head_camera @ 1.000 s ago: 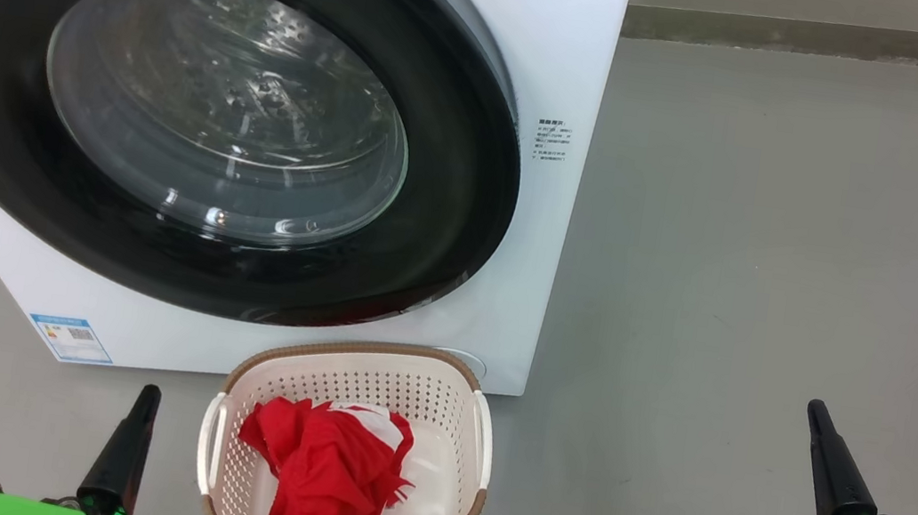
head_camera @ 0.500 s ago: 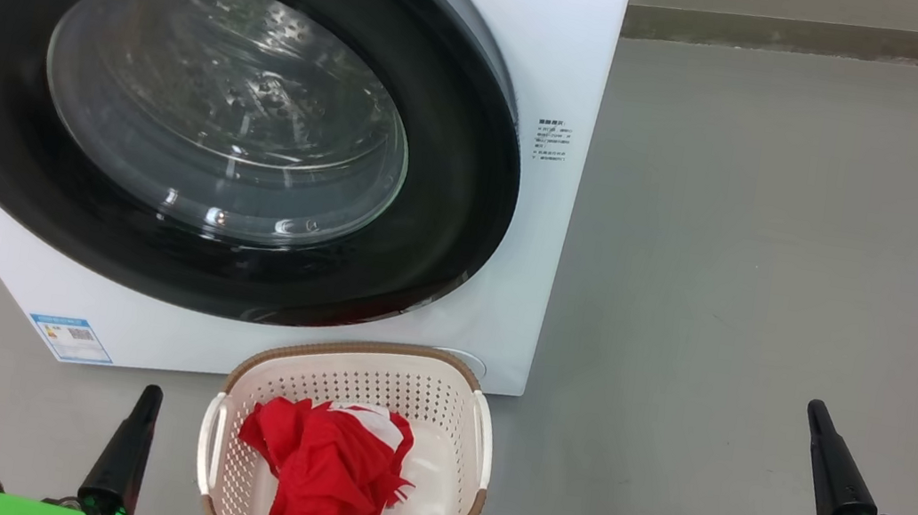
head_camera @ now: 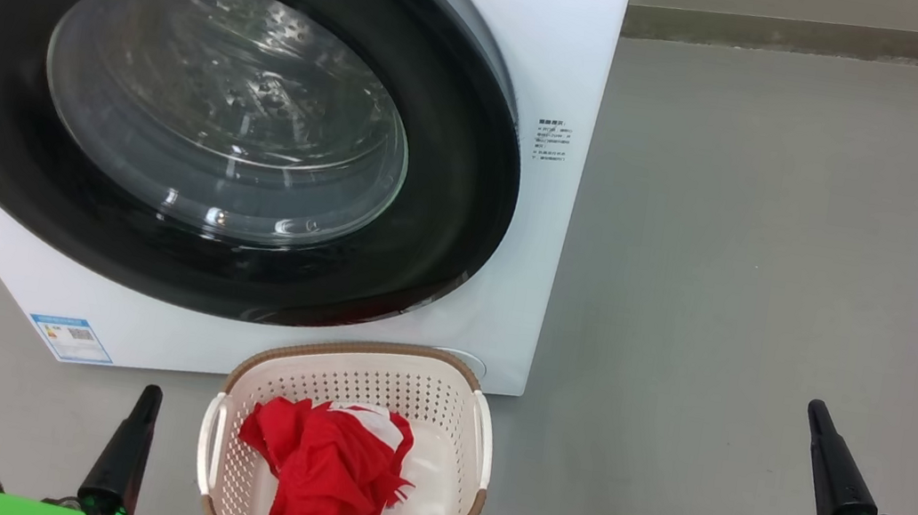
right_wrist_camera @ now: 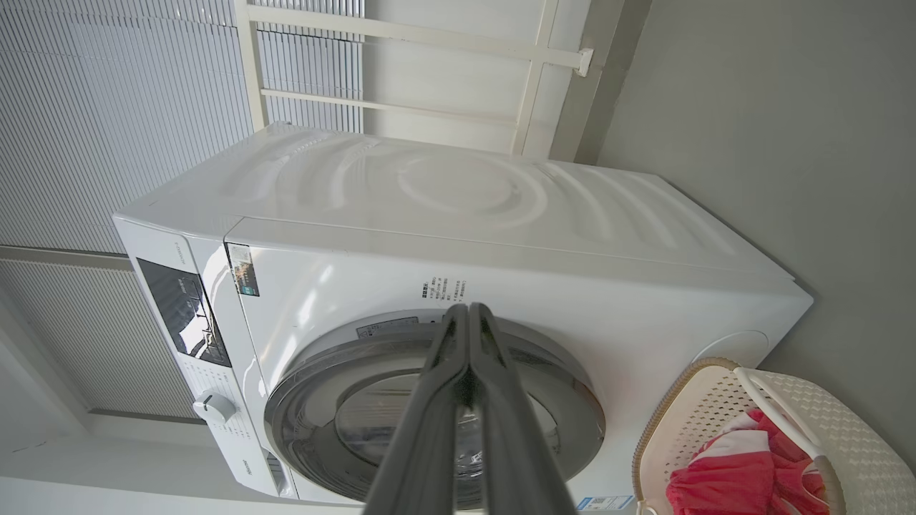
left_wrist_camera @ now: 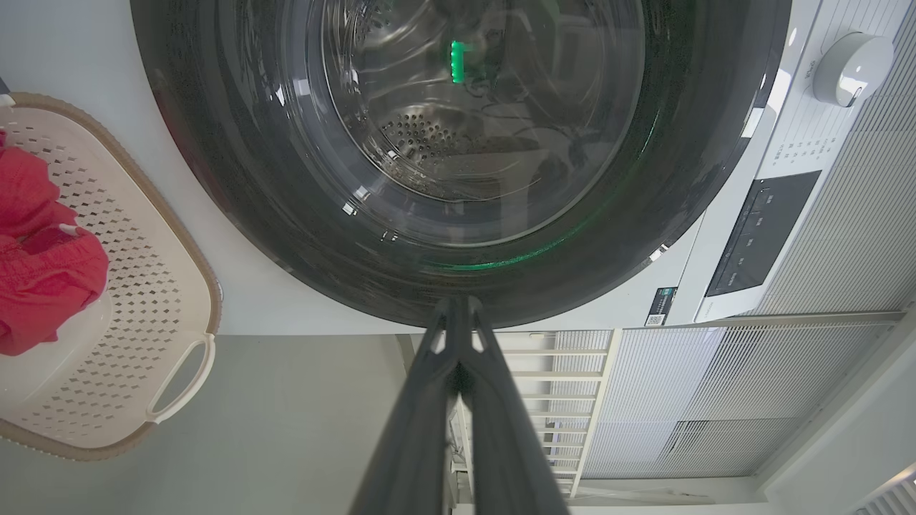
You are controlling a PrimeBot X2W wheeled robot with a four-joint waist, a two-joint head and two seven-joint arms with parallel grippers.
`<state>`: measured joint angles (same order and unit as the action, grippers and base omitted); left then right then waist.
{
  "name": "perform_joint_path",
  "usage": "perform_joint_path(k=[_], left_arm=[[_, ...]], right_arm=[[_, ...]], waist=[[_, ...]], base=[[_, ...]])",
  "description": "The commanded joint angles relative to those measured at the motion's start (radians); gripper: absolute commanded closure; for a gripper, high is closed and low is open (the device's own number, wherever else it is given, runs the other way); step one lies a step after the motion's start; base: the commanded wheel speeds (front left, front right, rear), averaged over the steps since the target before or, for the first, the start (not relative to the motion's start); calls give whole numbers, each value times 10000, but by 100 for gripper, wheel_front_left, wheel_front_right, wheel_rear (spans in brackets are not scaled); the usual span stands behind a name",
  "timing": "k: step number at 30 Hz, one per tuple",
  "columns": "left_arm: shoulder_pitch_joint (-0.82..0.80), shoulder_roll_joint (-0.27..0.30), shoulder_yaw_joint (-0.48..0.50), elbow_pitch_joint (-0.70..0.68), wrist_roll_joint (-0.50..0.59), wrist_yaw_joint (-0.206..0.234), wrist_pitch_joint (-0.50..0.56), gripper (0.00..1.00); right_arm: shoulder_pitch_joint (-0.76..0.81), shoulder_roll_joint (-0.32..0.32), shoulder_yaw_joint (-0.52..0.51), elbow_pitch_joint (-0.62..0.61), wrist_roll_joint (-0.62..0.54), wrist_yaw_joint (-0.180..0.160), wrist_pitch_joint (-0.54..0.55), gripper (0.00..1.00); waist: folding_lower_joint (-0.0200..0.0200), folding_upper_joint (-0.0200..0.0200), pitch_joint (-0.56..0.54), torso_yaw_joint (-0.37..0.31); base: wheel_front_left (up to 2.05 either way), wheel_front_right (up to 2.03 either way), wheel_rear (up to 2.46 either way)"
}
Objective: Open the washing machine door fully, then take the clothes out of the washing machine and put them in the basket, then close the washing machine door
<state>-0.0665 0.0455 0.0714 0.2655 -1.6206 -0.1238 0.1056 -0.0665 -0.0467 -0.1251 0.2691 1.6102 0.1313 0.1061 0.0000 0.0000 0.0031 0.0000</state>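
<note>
Washing machine door [head_camera: 211, 106] sat closed against the white washing machine [head_camera: 565, 48], filling the upper left of the head view. Red clothes [head_camera: 322, 467] lay bunched in the cream basket [head_camera: 356, 349] at bottom centre, just in front of the machine on the grey floor [head_camera: 783, 249]. Left gripper [head_camera: 149, 394] was at lower left near the basket, fingers pressed together, empty. Right gripper [head_camera: 816, 414] was at lower right, well apart from the basket, fingers pressed together, empty.

The grey floor [head_camera: 766, 247] carries the white washing machine [head_camera: 572, 58] at upper left and the basket [head_camera: 369, 387] at lower centre, just beside the machine's front.
</note>
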Motion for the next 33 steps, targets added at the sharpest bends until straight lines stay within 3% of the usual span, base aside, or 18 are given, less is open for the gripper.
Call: perform_joint_path(k=[1,33], left_arm=[[-411,84,381,-205,85,-69,42,100],[-413,69,402,-204,103,-69,59,100]], right_arm=[[-413,-51,125,-244,-7,-6,61,100],[-414,-45,115,-244,-15,-6,69,100]], waist=[[0,0,0,0],[0,0,0,0]], base=[[0,0,0],[0,0,0]])
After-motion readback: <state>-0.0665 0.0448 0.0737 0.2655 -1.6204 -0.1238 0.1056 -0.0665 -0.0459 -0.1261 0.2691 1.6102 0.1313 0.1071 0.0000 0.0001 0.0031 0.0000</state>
